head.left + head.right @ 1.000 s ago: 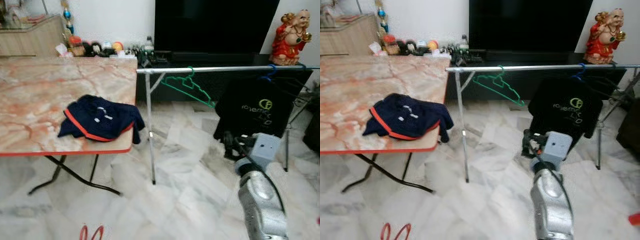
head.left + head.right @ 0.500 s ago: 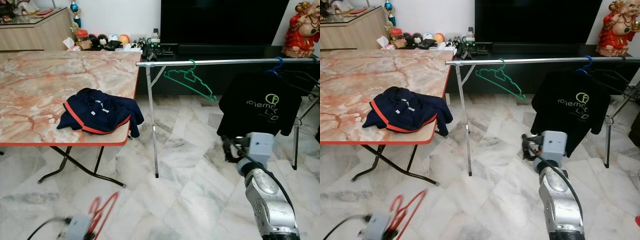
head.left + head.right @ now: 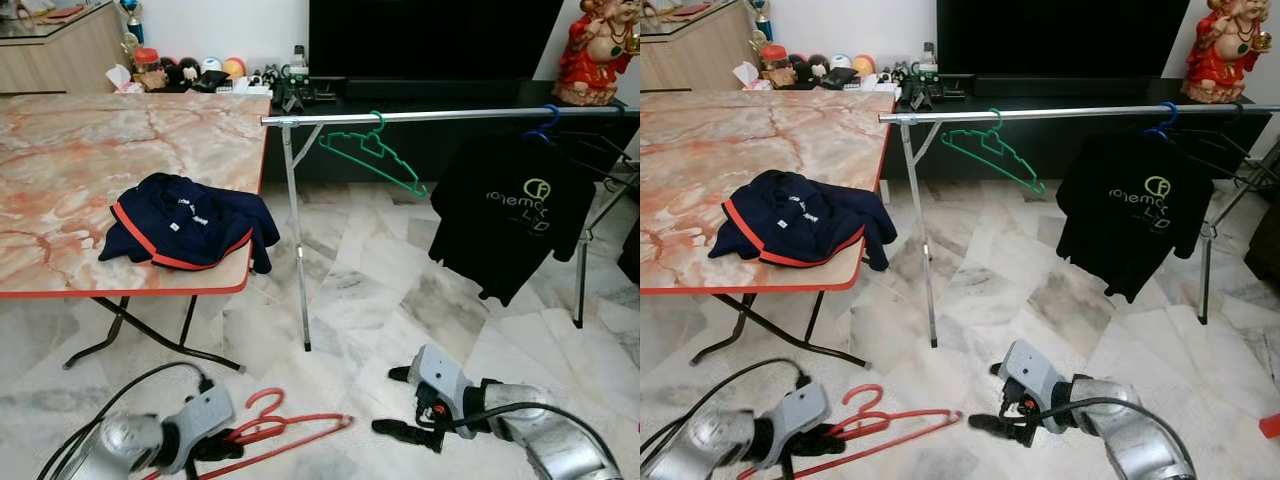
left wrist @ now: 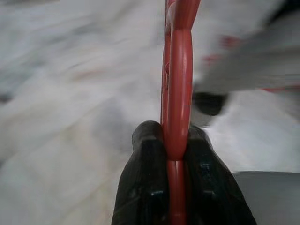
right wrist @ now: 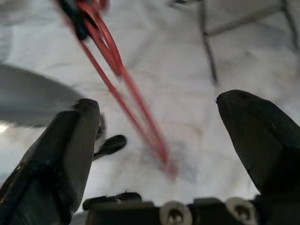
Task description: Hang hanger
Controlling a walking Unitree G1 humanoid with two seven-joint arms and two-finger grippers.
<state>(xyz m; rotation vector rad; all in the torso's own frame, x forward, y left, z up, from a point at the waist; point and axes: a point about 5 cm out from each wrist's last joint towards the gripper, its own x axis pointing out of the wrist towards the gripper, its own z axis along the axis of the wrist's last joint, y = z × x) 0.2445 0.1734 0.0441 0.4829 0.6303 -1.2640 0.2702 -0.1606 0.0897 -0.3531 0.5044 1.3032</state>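
Left wrist view: my left gripper [image 4: 177, 154] pinches the red hanger [image 3: 285, 431] flat, while the right gripper [image 3: 400, 405], spread wide, faces its tip, ready to steady it toward the rail [image 3: 440, 115].

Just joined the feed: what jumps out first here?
The red hanger, low in front of the robot, is pinched in the left claw; the open right claw sits just off its tip. Behind, a metal rail carries a green hanger and a black T-shirt, and a navy garment lies on the marble table.
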